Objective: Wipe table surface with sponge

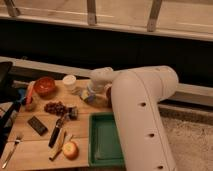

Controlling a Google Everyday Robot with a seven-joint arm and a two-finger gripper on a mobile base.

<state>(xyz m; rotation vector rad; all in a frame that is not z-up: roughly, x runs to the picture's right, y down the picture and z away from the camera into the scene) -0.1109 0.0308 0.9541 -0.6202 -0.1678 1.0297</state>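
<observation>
The wooden table surface (35,142) fills the lower left of the camera view. My gripper (88,95), small and blue-grey with a hint of yellow, is near the table's far edge, right of the white cup (70,81). My gripper (95,86) is at the end of the thick white arm (140,105) and sits low over the table. The arm hides the gripper's right side, and I cannot tell whether the gripper holds the sponge.
A green tray (105,142) sits at the front right. A red bowl (45,86), carrot (30,93), grapes (55,107), dark block (37,125), knife (56,134), apple (70,149) and fork (11,150) lie across the table.
</observation>
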